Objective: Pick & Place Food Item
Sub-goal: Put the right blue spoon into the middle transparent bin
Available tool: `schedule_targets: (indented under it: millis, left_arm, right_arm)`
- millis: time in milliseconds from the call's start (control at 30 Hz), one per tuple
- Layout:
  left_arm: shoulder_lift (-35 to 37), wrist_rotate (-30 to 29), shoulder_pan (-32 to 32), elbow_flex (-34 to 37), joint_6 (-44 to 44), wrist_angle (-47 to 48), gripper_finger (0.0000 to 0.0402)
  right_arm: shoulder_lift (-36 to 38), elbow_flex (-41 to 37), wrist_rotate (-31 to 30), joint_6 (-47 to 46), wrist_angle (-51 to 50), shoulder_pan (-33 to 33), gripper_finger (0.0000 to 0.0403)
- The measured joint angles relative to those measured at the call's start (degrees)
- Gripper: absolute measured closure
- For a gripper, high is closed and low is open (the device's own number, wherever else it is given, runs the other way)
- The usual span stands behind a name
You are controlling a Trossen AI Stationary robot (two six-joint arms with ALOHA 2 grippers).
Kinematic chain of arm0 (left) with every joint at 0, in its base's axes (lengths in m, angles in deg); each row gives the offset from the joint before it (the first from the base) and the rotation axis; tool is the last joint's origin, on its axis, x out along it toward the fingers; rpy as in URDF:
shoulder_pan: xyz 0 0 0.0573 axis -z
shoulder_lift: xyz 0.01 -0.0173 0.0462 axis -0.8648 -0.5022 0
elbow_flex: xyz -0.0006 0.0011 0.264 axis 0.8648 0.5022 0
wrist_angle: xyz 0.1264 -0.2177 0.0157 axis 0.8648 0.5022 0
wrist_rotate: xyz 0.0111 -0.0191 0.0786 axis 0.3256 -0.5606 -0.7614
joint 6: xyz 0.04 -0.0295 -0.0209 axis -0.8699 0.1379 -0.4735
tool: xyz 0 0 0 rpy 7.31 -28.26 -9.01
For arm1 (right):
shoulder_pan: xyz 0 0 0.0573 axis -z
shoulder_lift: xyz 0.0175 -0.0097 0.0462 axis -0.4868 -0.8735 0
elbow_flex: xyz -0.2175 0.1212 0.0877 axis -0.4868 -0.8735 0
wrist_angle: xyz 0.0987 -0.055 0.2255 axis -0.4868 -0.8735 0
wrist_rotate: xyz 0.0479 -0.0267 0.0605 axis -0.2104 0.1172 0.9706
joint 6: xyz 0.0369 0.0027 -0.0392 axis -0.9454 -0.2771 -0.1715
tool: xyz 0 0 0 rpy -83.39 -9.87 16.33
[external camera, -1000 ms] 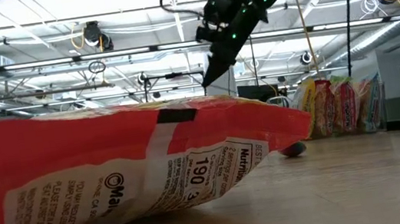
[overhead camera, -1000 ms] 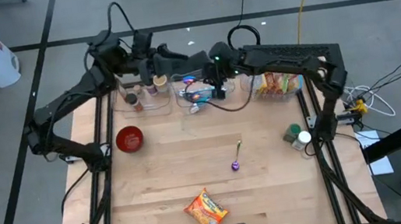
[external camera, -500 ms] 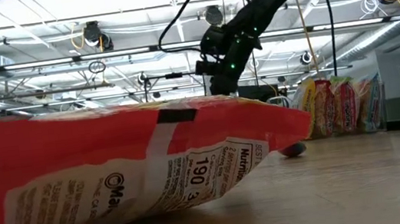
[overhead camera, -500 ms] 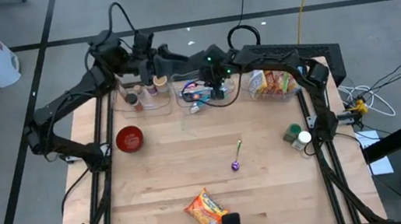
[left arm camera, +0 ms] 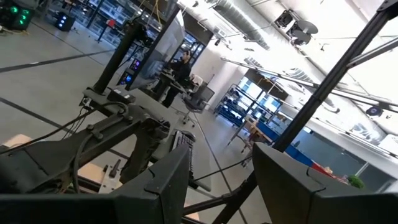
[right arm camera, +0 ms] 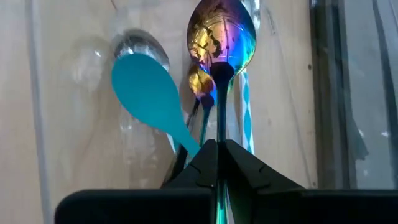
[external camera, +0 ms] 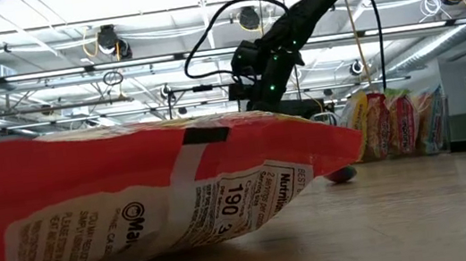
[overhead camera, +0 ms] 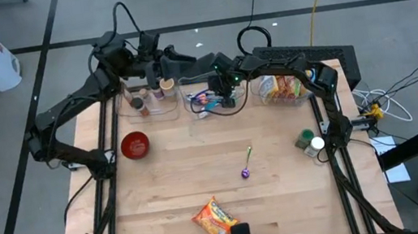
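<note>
Wooden table (overhead camera: 170, 192) is seen from above, framed by dark rails, with two dark robot arms reaching in from the far edge. At the far side of the table three clear bins are set in a row. The left bin (overhead camera: 148, 109) holds small jars, the middle bin (overhead camera: 200, 112) holds cutlery, and the right bin (overhead camera: 296, 98) holds bright snack packets.

The left arm is raised over the far left corner, above the left bin. Its left tool (left arm camera: 214, 180) is seen partly parted, with nothing between the fingers.

The right arm is stretched leftward across the far edge, and the right tool (right arm camera: 217, 152) is held over the middle bin. It is clenched tight on the handle of an iridescent spoon (right arm camera: 221, 37), whose purple, gold and blue bowl is seen beyond the fingertips. A flat teal spoon (right arm camera: 149, 102) is seen just beside it, with clear plastic cutlery underneath.

An orange snack bag (overhead camera: 214, 221), the food item, is laid flat on the near middle of the table, well apart from both tools. In the low view it fills the foreground. A red bowl (overhead camera: 135, 145) is placed at the left side. A green-lidded jar (overhead camera: 305, 138) and a white-capped one (overhead camera: 316, 146) are placed at the right edge. A small purple-tipped utensil (overhead camera: 246, 165) is laid near the table's centre.
</note>
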Motion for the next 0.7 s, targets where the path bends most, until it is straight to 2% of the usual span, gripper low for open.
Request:
schedule_targets:
  millis: [267, 700]
  left_arm:
    - [0.0, -0.5, 0.1, 0.0, 0.0, 0.0, 0.022]
    - [0.0, -2.0, 1.9, 0.1, -0.9, 1.0, 0.022]
  right_arm:
    - [0.0, -0.6, -3.4, 1.0, -0.8, -0.4, 0.0401]
    - [0.0, -0.6, -3.0, 1.0, -0.6, -0.9, 0.04]
